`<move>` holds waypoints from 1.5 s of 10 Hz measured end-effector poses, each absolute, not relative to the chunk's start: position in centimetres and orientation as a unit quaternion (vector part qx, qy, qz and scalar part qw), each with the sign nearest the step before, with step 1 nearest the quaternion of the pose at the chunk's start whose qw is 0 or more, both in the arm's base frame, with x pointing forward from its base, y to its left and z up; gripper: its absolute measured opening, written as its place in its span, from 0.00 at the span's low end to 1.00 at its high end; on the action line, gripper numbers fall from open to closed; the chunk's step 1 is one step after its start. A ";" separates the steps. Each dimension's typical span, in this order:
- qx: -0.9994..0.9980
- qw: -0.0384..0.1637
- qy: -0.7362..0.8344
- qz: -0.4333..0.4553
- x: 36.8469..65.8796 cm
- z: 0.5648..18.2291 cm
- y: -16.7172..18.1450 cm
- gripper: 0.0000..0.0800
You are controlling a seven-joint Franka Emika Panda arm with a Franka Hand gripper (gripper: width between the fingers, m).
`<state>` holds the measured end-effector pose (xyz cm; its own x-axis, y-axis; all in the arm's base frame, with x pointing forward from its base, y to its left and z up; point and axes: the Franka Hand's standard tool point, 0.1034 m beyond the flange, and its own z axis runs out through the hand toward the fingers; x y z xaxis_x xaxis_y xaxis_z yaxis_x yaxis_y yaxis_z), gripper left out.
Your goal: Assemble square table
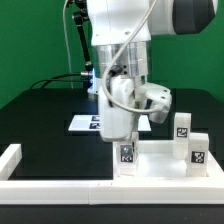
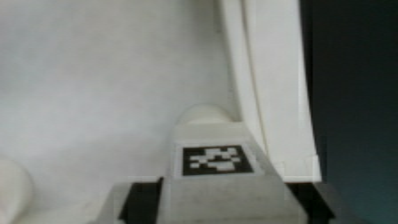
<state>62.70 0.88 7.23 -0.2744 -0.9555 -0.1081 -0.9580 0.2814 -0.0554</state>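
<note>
My gripper (image 1: 126,143) is shut on a white block leg (image 1: 127,158) with a black-and-white tag, holding it upright over the near left part of the white square slab (image 1: 158,163). Two more tagged legs stand upright at the slab's right side, one farther back (image 1: 183,125) and one nearer (image 1: 197,148). In the wrist view the held leg (image 2: 217,150) sits between my dark fingers (image 2: 146,202), its tag facing the camera, with the slab's white surface (image 2: 107,90) beneath it and a raised white edge (image 2: 267,60) beside it.
The marker board (image 1: 88,123) lies on the black table behind the arm. A long white border rail (image 1: 80,188) runs along the front and turns up at the exterior view's left (image 1: 14,155). Black table shows beyond the slab's edge (image 2: 356,100).
</note>
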 end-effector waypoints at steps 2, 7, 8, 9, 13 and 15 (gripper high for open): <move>-0.525 0.069 0.848 0.018 62.8 7.1 0.4 0.37; -0.696 0.056 0.716 0.007 62.7 7.2 1.2 0.76; -0.711 0.057 0.701 0.004 62.7 7.1 1.1 0.80; -0.727 0.056 0.685 0.003 62.7 7.1 1.1 0.81; -0.872 0.038 0.488 -0.016 62.8 7.3 0.7 0.81; -0.932 0.026 0.360 -0.025 62.9 7.3 0.7 0.81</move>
